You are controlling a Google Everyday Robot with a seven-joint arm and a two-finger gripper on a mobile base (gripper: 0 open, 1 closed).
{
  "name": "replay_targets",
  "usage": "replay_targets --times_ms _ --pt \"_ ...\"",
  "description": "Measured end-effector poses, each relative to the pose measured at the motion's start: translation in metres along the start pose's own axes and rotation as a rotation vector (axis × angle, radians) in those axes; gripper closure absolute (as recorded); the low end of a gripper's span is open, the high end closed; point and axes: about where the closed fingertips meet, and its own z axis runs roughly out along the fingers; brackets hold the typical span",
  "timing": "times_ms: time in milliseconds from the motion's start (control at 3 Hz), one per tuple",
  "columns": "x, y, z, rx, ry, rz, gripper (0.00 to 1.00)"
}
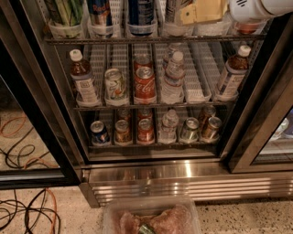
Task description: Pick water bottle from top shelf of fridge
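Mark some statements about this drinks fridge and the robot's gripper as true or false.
1. A red cola can stands on the middle rack. True.
2. The gripper is down by the lowest rack. False: it is at the upper right corner, by the right end of the top shelf.
3. The water bottle stands on the top shelf, just left of a yellow packet. False: it stands on a lower rack.
4. Cables lie on the floor to the right of the fridge. False: they lie to its left.
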Motion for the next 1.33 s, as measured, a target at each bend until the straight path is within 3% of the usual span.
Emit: replay_targets --times_ms 1333 --pt "-0.0006 0.0001 -0.0022 0.003 -0.009 -0.002 0.0"
